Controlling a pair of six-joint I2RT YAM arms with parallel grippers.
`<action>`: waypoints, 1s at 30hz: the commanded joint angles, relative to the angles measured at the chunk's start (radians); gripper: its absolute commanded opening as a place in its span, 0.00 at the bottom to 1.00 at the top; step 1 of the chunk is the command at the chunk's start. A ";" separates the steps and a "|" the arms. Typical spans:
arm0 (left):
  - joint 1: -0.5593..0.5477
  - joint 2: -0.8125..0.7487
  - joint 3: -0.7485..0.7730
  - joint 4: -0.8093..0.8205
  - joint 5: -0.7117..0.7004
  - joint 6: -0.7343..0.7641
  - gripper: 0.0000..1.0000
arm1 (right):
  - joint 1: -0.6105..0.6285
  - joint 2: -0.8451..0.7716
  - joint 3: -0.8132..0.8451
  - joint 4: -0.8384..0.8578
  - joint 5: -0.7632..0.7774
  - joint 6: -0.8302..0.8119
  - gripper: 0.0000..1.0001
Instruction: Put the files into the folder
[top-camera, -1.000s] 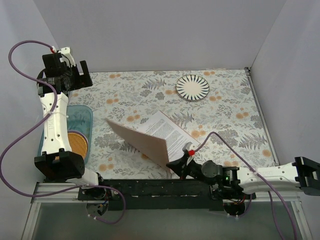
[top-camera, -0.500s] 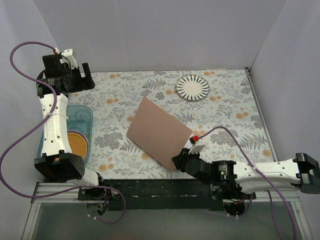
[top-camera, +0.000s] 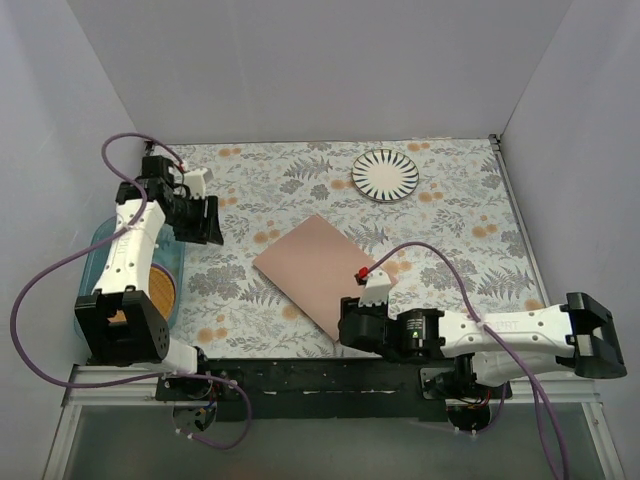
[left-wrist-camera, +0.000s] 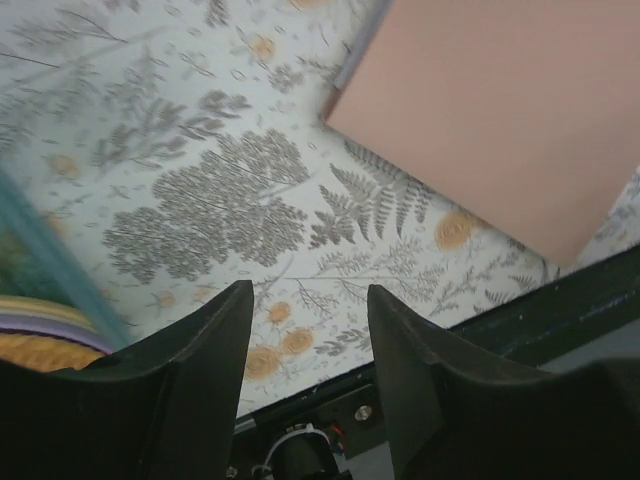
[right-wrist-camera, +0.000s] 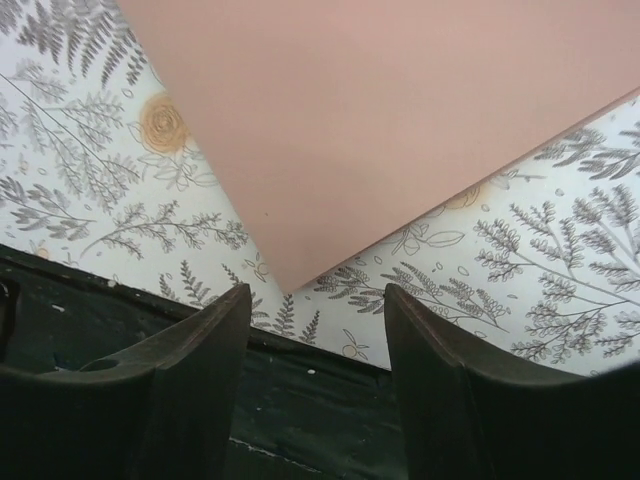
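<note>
A second ago the folder (top-camera: 322, 268) stood open, cover lifted and the files showing — now it lies shut and flat, only brown card to see. The right gripper (top-camera: 346, 323) has drawn back past its near corner, jaws apart, while the left gripper (top-camera: 208, 222) has swung down from the far corner.

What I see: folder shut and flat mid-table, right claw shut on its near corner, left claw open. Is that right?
Not quite. The right claw is open, not shut on the corner: the right wrist view shows its fingers apart, the folder corner lying free ahead of them. The rest holds: folder shut and flat, left claw open.
</note>
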 joint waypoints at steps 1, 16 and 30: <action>-0.137 -0.095 -0.124 -0.033 0.028 0.054 0.46 | -0.015 -0.074 0.117 -0.123 0.146 -0.037 0.61; -0.489 0.094 -0.209 0.126 -0.070 -0.096 0.37 | -0.732 0.177 0.027 0.463 -0.206 -0.486 0.46; -0.523 0.241 -0.273 0.200 -0.173 -0.098 0.36 | -0.807 0.332 -0.016 0.564 -0.286 -0.480 0.42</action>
